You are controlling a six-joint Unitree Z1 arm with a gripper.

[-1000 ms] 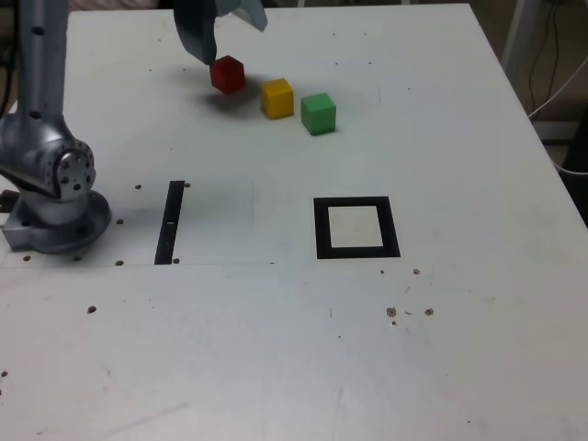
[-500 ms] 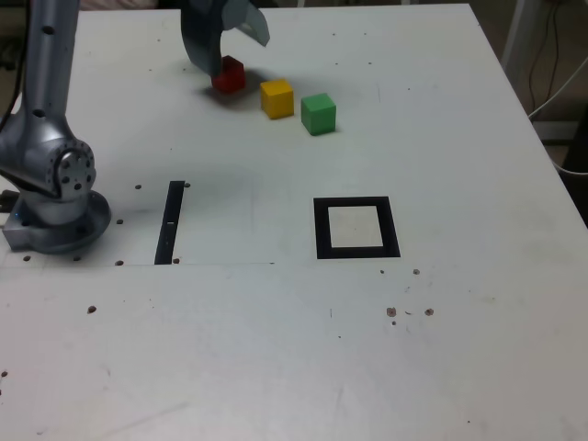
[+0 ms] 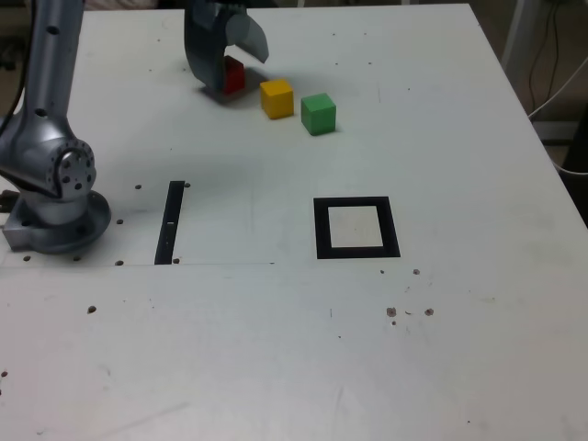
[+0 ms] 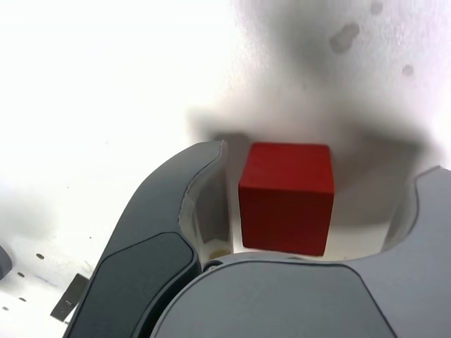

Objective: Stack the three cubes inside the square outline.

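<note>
Wrist view: red cube [image 4: 287, 197] btwn open jaws, untouched.

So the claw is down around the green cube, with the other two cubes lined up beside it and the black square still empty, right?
Not quite: the gripper is around the red cube, as both the wrist view and the exterior view show. The yellow cube and green cube sit beside it, and the square outline is empty.
</note>
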